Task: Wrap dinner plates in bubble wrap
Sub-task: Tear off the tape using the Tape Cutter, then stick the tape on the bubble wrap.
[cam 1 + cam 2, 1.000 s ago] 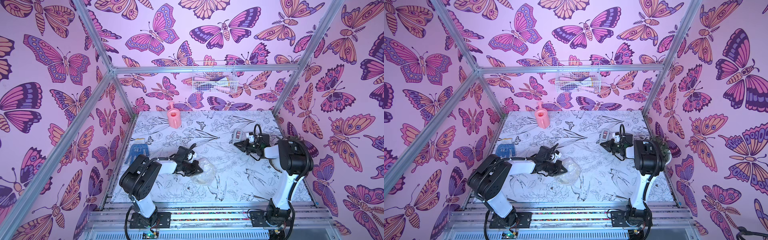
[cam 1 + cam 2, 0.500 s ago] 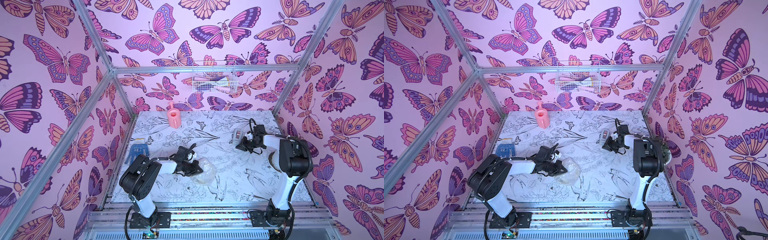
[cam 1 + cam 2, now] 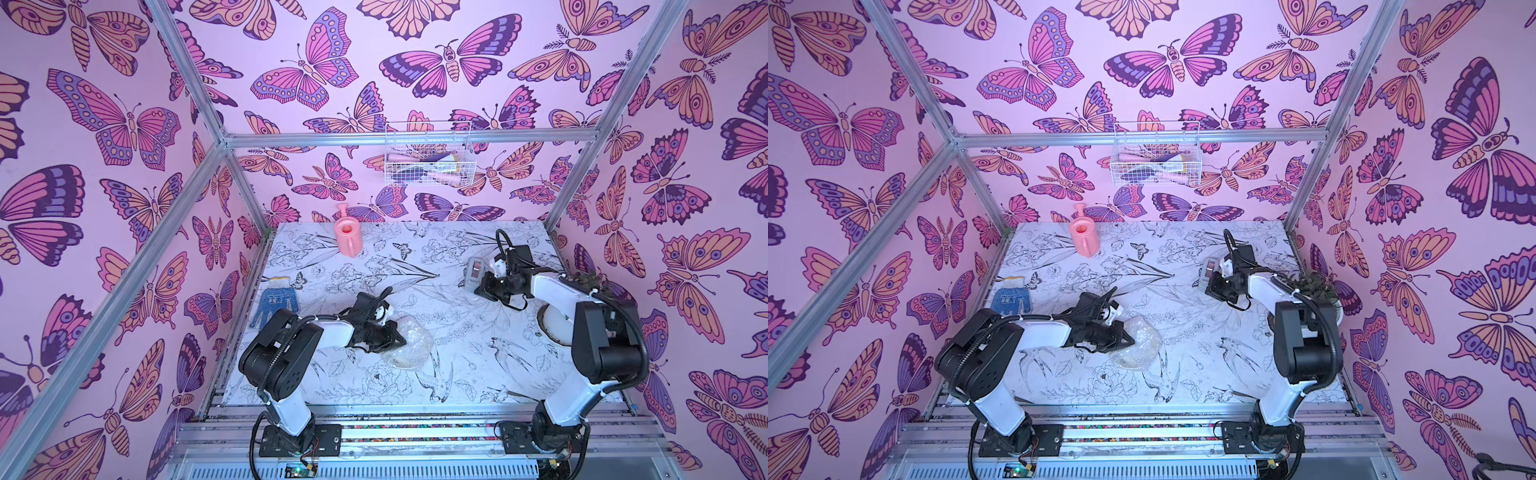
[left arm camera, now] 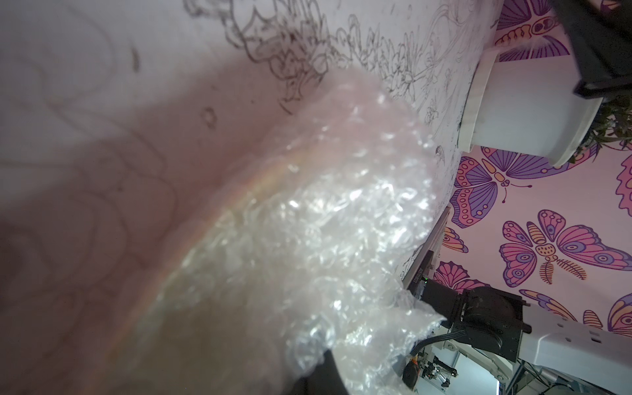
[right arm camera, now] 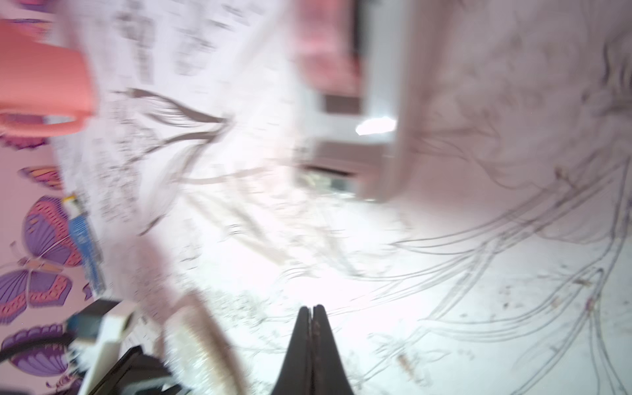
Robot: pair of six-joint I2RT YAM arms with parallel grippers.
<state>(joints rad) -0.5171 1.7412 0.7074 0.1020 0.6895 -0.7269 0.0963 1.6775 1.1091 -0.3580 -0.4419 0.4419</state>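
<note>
Bubble wrap [image 3: 409, 345] is bunched over the dinner plate [image 4: 212, 239], front-centre on the table [image 3: 478, 357]; plate shows only as a faint curved rim through the film; left gripper [image 3: 397, 338] has its jaws pressed together against the bundle's edge, can't tell if film is caught between them; right gripper [image 5: 313, 318] is pressed together, most likely on a thin piece of clear tape, near the grey tape dispenser [image 3: 473, 272]; print on the blue glove [image 3: 274, 305] is too small to read.
</note>
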